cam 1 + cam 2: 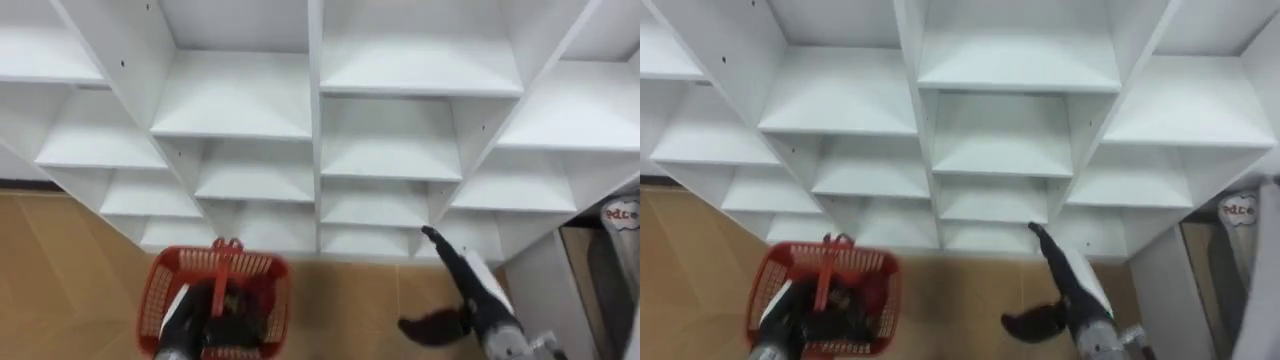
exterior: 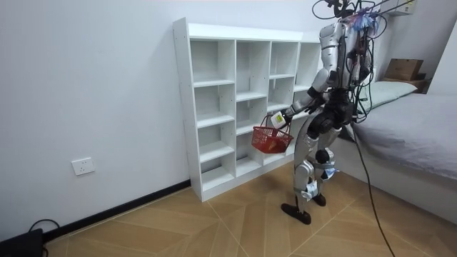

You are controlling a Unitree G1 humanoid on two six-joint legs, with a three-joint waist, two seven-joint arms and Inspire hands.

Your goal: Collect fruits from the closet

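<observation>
1. Closet [image 1: 315,150]: the compartments facing us look bare, and the outer columns are cut off.
2. Basket [image 1: 160,285]: light, stiff mesh, hanging before the closet. Its inside is masked.
3. Right robot hand [image 1: 468,290]: fingers straight, released, holding nothing.
4. Left robot hand [image 1: 225,322]: clenched round the basket handle.
5. Fruit: we cannot locate any. We judge it rounded and bruisable, best cupped round its middle.

White wall [image 2: 86,86]; herringbone wood floor [image 2: 214,228]; grey bed [image 2: 414,143]; wall socket [image 2: 83,166].
</observation>
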